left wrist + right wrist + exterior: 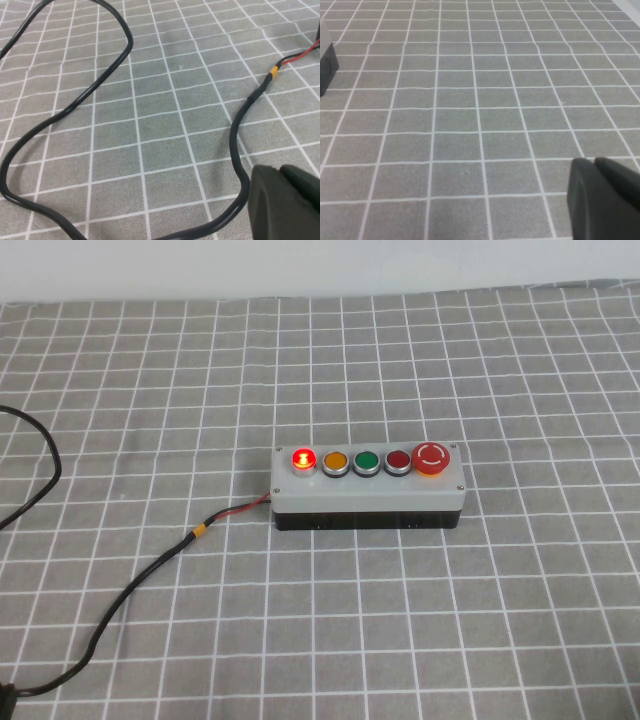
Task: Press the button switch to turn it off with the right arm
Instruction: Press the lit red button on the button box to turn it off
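Note:
A grey button box (368,495) with a black base sits mid-table in the high view. Its top holds a lit red button (303,459), a yellow button (335,461), a green button (366,461), a dark red button (398,461) and a red mushroom stop button (431,457). Only the tips of both grippers show in the high view, at the bottom corners. My right gripper (594,161) hovers over bare cloth with its fingers together, holding nothing; a corner of the box (326,60) shows far off. My left gripper (280,171) is shut beside the black cable (239,125).
A black cable (130,590) with an orange band (199,531) runs from the box's left end toward the front left corner and loops off the left edge. A grey checked cloth (500,620) covers the table. A white wall lies behind.

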